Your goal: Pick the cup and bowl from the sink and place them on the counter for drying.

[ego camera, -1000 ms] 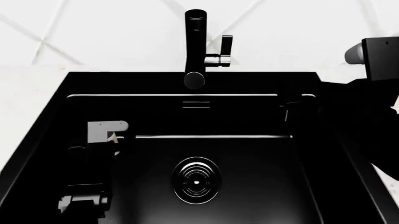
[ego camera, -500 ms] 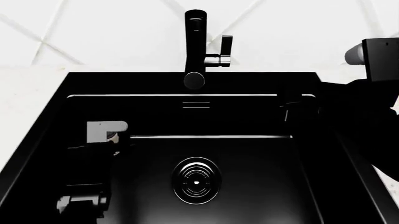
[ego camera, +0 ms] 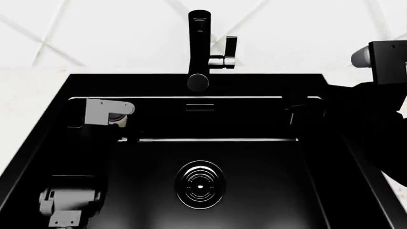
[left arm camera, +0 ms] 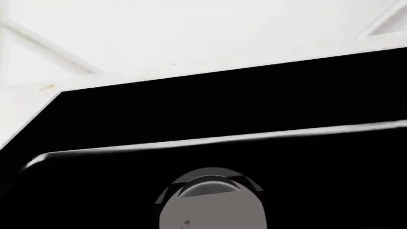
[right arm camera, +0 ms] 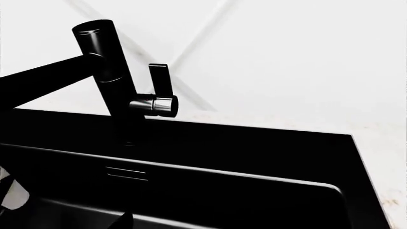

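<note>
- sink point(ego camera: 267, 119): all black, with pale highlight lines along the ledges
- drain point(ego camera: 201, 184): black, ringed ridges
- faucet point(ego camera: 199, 47): black, greyish metal joint
- counter point(ego camera: 32, 95): white, faint speckle
- wall point(ego camera: 114, 33), upper frame: white with pale grey diagonal lines

A glossy black finish is shown by the sink point(ego camera: 210, 119), with a ridged, shiny drain point(ego camera: 200, 184). The faucet point(ego camera: 199, 47) is rendered in smooth matt black. The counter point(ego camera: 32, 86) beside the sink appears white, faintly speckled stone.

Faucet point(ego camera: 199, 47) overhangs the sink's point(ego camera: 254, 200) rear; centre lies open.
</note>
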